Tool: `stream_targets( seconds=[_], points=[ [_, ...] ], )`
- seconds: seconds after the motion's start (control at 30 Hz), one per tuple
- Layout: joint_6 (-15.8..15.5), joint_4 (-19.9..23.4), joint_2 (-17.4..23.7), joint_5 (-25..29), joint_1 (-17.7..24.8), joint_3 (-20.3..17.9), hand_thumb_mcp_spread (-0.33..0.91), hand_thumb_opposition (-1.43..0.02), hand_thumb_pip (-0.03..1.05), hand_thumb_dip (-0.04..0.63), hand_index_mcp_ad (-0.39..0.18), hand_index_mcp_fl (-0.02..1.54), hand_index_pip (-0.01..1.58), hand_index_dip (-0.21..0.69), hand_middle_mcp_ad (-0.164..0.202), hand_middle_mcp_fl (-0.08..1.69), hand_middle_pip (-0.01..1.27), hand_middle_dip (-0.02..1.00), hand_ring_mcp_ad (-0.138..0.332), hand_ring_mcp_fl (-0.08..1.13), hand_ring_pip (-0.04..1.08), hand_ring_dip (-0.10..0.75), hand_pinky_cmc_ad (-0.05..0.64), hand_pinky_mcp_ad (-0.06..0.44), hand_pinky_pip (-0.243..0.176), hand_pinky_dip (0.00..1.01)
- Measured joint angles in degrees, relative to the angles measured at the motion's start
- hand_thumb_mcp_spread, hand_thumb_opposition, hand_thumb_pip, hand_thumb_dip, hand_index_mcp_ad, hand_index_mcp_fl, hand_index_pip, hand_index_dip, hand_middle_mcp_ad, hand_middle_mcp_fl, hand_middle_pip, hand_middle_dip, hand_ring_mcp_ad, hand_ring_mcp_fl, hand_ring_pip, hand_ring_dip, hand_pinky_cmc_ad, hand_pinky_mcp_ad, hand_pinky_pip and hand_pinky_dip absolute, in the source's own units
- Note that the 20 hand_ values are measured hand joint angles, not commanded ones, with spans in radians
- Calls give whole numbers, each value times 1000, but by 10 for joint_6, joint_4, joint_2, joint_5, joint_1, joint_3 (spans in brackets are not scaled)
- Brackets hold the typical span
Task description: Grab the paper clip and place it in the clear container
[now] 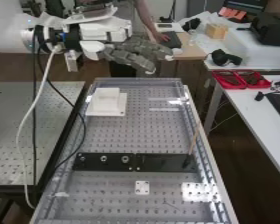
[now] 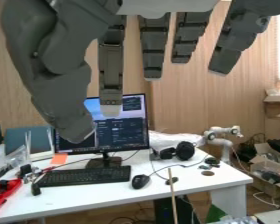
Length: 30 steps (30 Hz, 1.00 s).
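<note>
Near the white plate [image 1: 142, 188] on the perforated desk [image 1: 134, 135], perhaps the paper clip [image 1: 168, 203], thin, dark, wiry, too small to confirm, well apart from the hand [image 1: 132, 54] with its fingers extended.

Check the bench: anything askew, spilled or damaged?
Nothing looks spilled or damaged on the bench. One mild oddity: a thin stick rises from the black strip, near its right end in the high view, tilted rather than plumb. Might be deliberate. The hand hangs open, which looks normal.
</note>
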Motion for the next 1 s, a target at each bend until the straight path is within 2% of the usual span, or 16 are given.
stream_targets(
  seconds=[0.2, 0.37, 0.5, 0.67, 0.73, 0.87, 1.0],
  points=[
    [-4, -28, 12, -12, -7, 15, 361, -805, 651, 269, -173, 152, 1166, 21, 75, 164, 124, 222, 101, 3, 94, 103, 295, 264, -61, 353],
    [-5, -44, 21, -14, -15, 20, 363, -801, 627, 265, -171, 152, 1045, 21, 75, 164, 124, 222, 98, 3, 94, 103, 312, 264, -61, 354],
    [-8, -54, 31, -12, -19, 21, 335, -778, 602, 251, -169, 190, 852, 21, 77, 166, 124, 222, 112, 3, 94, 103, 312, 278, -61, 354],
    [-12, -79, 40, -13, -25, 23, 302, -759, 581, 220, -169, 188, 449, 21, 75, 166, 124, 222, 106, 3, 94, 103, 314, 278, -61, 372],
    [-13, -82, 43, -15, -26, 22, 290, -745, 567, 204, -159, 190, 316, 21, 75, 164, 124, 222, 122, 3, 94, 103, 312, 279, -61, 375],
    [-15, -85, 46, -22, -27, 21, 267, -709, 546, 188, -159, 152, 194, 21, 75, 164, 124, 222, 126, 3, 94, 103, 330, 297, -61, 375],
    [-14, -96, 46, -33, -26, 24, 267, -714, 546, 173, -159, 154, 164, 17, 75, 164, 124, 222, 127, 3, 94, 103, 328, 297, -61, 375]
  ],
)
